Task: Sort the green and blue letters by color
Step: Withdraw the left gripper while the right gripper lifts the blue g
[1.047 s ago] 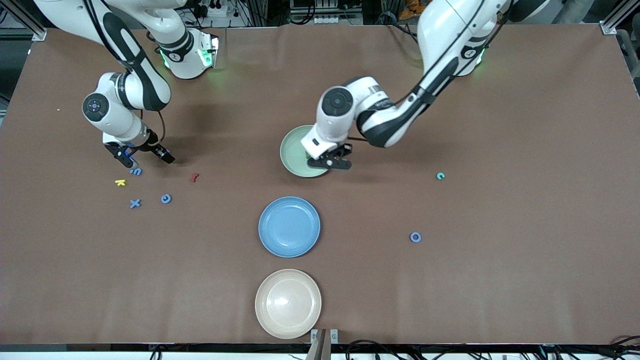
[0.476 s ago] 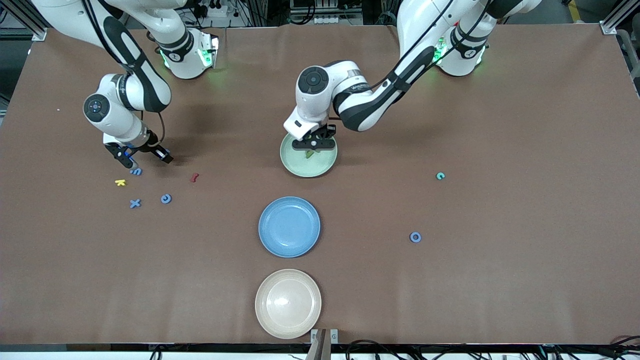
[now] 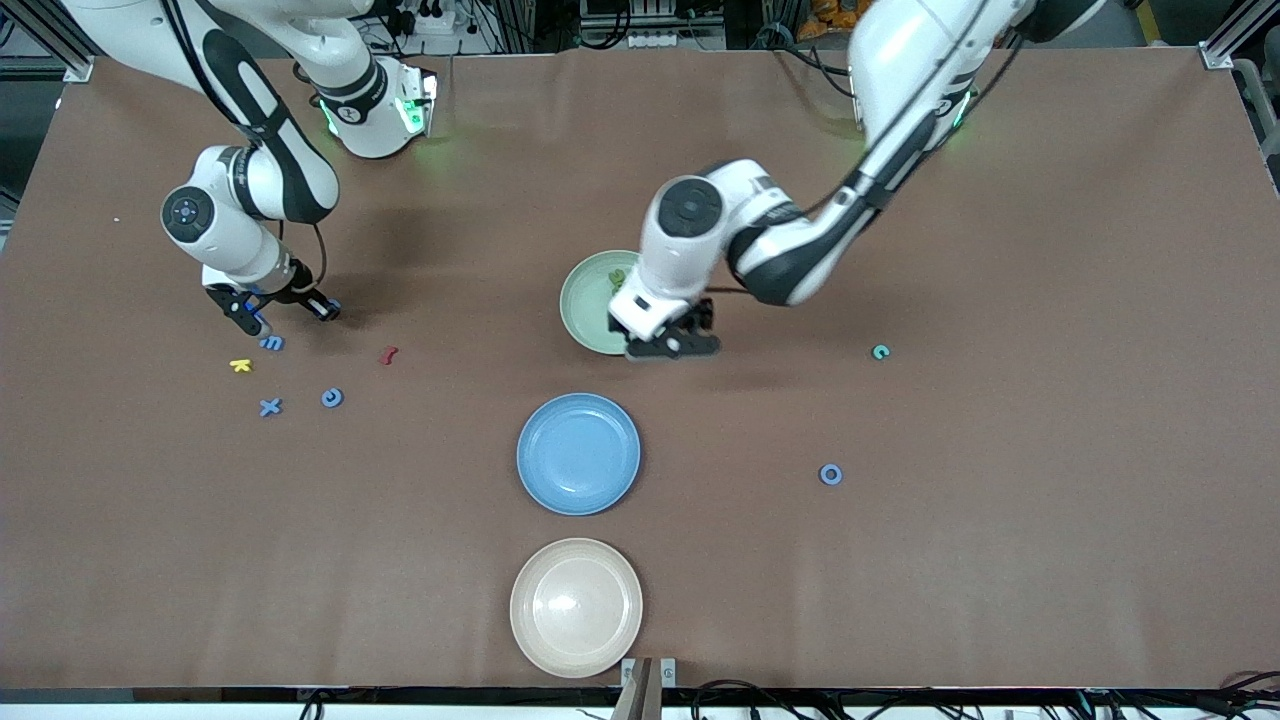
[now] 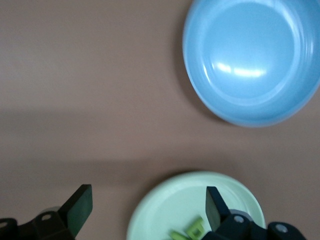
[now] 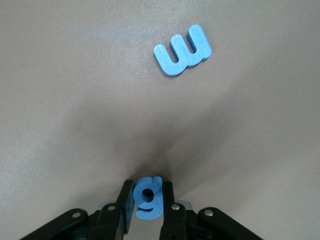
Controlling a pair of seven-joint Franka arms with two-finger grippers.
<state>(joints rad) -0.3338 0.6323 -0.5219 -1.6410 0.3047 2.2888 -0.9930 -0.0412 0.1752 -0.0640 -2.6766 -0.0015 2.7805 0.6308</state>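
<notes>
A: Progress check. We count two green letters [image 3: 618, 279] lying in the green plate [image 3: 585, 310]; the left wrist view shows them there too. The blue plate [image 3: 578, 454] holds nothing, so the blue pile has not begun.

B: Claws? The left claw [image 3: 672, 344] hangs over the green plate's edge toward the left arm's end of the bench [image 3: 1000, 550], fingers spread wide and empty. The right claw [image 3: 283, 312] sits low at the right arm's end, fingers pinched on a blue letter g [image 5: 148, 197], which stands upright between the pads.

A: Agreed. We judge that g is the first blue on its way. What is left on the bench?

B: Near the right claw: a blue letter w [image 3: 271, 343], a blue x [image 3: 270, 407] nearer the camera, and a blue c-shaped letter [image 3: 332, 398] beside the x. Toward the left arm's end: a blue o [image 3: 830, 474] and a teal-green c [image 3: 880, 351], well apart from each other.

A: So five loose letters, plus the held one. Most of the job remains, in our judgement.

B: Non-task items: a yellow letter [image 3: 240, 365] just beside the w, a dark red letter [image 3: 389, 354] close by, and a cream plate [image 3: 576, 606], empty. The yellow one crowds the w; a grasp there could nudge it. We see the dark red letter between the right claw and the blue plate.
</notes>
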